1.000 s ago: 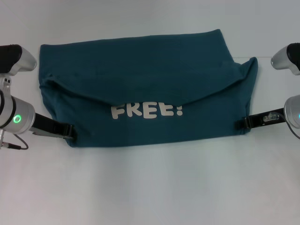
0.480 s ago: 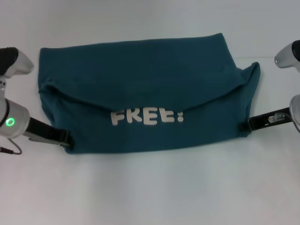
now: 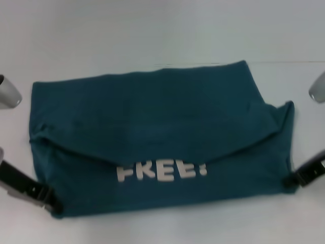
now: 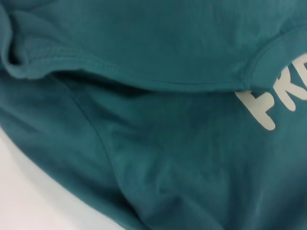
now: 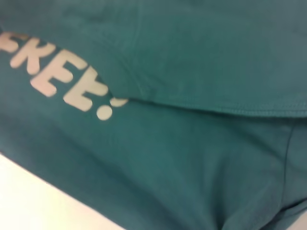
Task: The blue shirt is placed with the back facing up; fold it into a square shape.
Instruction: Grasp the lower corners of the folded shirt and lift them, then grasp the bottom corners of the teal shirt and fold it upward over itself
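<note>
The blue shirt [image 3: 152, 122] lies partly folded on the white table, its far part turned over toward me, so a flap edge crosses above a white "FREE!" print [image 3: 161, 172]. My left gripper [image 3: 51, 203] holds the shirt's near left corner, shut on the fabric. My right gripper [image 3: 289, 179] holds the near right corner in the same way. The left wrist view shows the flap hem [image 4: 158, 84] close up over the lower layer. In the right wrist view the print [image 5: 62, 76] sits beside the flap hem [image 5: 230, 109]. Neither wrist view shows fingers.
White table surface [image 3: 162, 30] surrounds the shirt, with open room beyond it and a narrow strip in front. A seam in the table top shows as a faint line at the right. Grey arm housings [image 3: 7, 94] sit at both side edges.
Both grippers have drawn back toward me with the shirt's near corners. The whole shirt has slid nearer and looks larger. The fold is unchanged.
</note>
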{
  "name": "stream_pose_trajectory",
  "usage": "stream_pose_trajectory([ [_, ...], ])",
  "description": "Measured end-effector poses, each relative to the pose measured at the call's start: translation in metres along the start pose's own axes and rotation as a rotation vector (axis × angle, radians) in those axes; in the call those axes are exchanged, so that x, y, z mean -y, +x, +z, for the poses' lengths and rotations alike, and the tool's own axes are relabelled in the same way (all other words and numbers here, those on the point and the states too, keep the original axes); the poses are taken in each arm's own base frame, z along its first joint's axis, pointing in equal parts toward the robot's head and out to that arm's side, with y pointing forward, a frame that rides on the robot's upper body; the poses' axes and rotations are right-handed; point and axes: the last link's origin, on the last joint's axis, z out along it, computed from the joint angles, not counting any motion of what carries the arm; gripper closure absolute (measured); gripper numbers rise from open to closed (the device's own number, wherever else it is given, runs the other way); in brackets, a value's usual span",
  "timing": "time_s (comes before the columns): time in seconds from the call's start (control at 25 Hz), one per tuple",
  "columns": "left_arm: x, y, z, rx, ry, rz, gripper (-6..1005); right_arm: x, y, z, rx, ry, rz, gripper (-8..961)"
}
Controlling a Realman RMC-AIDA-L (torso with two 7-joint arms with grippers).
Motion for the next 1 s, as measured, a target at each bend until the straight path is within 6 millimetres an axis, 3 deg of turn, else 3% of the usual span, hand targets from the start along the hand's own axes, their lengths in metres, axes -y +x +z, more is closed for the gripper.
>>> stream_pose_trajectory([
  [0.44, -0.012, -0.039, -0.002, 0.223, -0.09, 0.026, 910, -0.028, 0.036, -0.023, -0.212, -0.149, -0.11, 896],
  [0.72, -0.016, -0.058, -0.004, 0.284, -0.144, 0.021, 910, -0.041, 0.054, -0.014, -0.309, -0.163, -0.127, 896],
  [0.84, -0.016, -0.062, -0.004, 0.272, -0.152, 0.021, 910, -0.042, 0.055, -0.017, -0.275, -0.173, -0.126, 896],
  [1.0, -0.014, -0.056, -0.012, 0.177, -0.177, 0.043, 911, -0.033, 0.047, -0.036, -0.135, -0.185, -0.113, 895],
])
